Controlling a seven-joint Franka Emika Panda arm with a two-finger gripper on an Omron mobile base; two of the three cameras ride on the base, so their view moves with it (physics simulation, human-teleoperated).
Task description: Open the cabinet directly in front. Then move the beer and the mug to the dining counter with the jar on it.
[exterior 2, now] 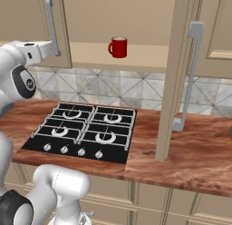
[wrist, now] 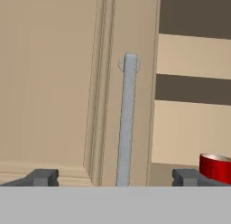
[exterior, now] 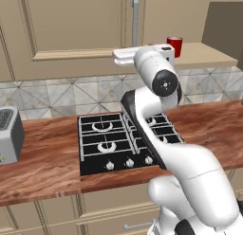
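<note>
gripper point(wrist: 113, 177) lines up on the left door's handle point(wrist: 127, 123), jaws spread wide and empty.

the cabinet point(exterior: 61, 25) is half done: the right door point(exterior 2: 174, 74) stands swung out edge-on, the left one is shut, and the silver bar sits dead centre between the two dark fingertips point(wrist: 43, 177) with nothing clamped. risk here, as i read it: close too early and the pads pinch air in front of the bar, or come in skewed and a finger jams against the door panel; a wide pull could also swing the hand towards the mug point(exterior 2: 118, 47), which sits upright on the open shelf just right of that door. the mug's lower half is cut off in the hand view, the beer isn't anywhere i can make out, and the upper shelves are dark.
</note>
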